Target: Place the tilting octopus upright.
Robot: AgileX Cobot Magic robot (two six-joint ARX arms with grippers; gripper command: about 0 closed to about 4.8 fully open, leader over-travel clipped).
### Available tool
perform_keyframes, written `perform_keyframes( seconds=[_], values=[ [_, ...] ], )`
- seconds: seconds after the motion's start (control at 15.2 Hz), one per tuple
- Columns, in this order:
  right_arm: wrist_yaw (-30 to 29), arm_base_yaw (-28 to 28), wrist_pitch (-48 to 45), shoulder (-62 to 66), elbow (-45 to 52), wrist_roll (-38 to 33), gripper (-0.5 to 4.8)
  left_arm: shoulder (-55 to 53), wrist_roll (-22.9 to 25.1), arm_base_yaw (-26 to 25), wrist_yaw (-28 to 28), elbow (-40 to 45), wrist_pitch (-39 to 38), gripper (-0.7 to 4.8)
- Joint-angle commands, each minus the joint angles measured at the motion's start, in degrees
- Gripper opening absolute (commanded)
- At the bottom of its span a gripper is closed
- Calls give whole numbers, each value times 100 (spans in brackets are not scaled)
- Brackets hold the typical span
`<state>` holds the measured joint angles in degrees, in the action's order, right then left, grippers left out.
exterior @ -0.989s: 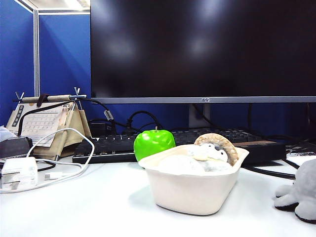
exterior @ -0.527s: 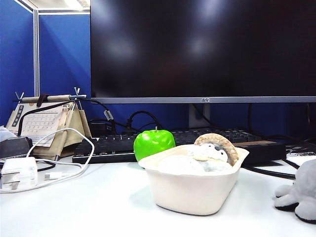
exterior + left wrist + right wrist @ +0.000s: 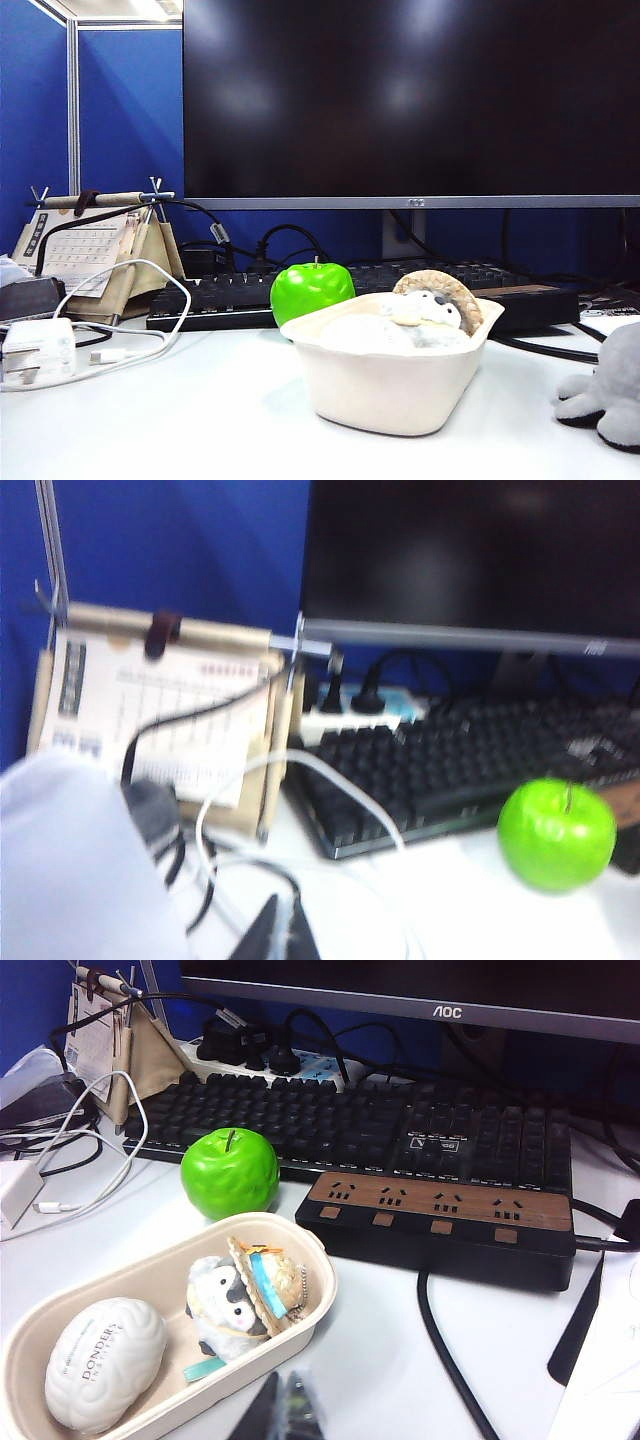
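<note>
Down at the lower edge of the left wrist view, left gripper [image 3: 277, 932] closed on nothing, dark fingertips together, poised over white cables [image 3: 235, 825] on the white surface [image 3: 470, 910]; blurred picture. Beyond it, a desk calendar [image 3: 160, 715] on its stand, a black keyboard [image 3: 450, 765] and a green apple [image 3: 556, 832] resting just in front of the keyboard.

Likewise closed and empty, right gripper [image 3: 283, 1410], hanging just beside the near rim of a cream oval tray [image 3: 150, 1280]. Inside the tray, a white brain-shaped toy [image 3: 105, 1360] next to a straw-hatted, white-and-grey plush [image 3: 240, 1300] lying on its side. Just past the tray's far end, the apple again; beside that, a wood-topped power strip [image 3: 440, 1225] in front of the keyboard, under a dark monitor [image 3: 420, 985].

Neither gripper visible from the exterior camera. Off at the right edge of that view, well apart from the tray, the octopus [image 3: 612, 392]: grey-white plush, only partly in frame, stubby tentacles on the surface; upright or tilted, cannot tell
</note>
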<state>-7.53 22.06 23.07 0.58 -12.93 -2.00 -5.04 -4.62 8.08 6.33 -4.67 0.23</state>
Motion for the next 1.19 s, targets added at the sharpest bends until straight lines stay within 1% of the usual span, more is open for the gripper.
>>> perform_keyframes(
  seconds=[0.07,0.4,0.46,1.19],
  values=[
    [-4,0,-59,-2,-17,13,8,-2,-33,-2,-13,83,79,-6],
    [-4,0,-59,-2,-17,13,8,-2,-31,-2,-37,96,79,-6],
    [-4,0,-59,-2,-17,13,8,-2,-35,-2,-122,96,81,-6],
    [-4,0,-59,-2,-17,13,8,-2,-31,0,-111,94,107,-6]
  ],
)
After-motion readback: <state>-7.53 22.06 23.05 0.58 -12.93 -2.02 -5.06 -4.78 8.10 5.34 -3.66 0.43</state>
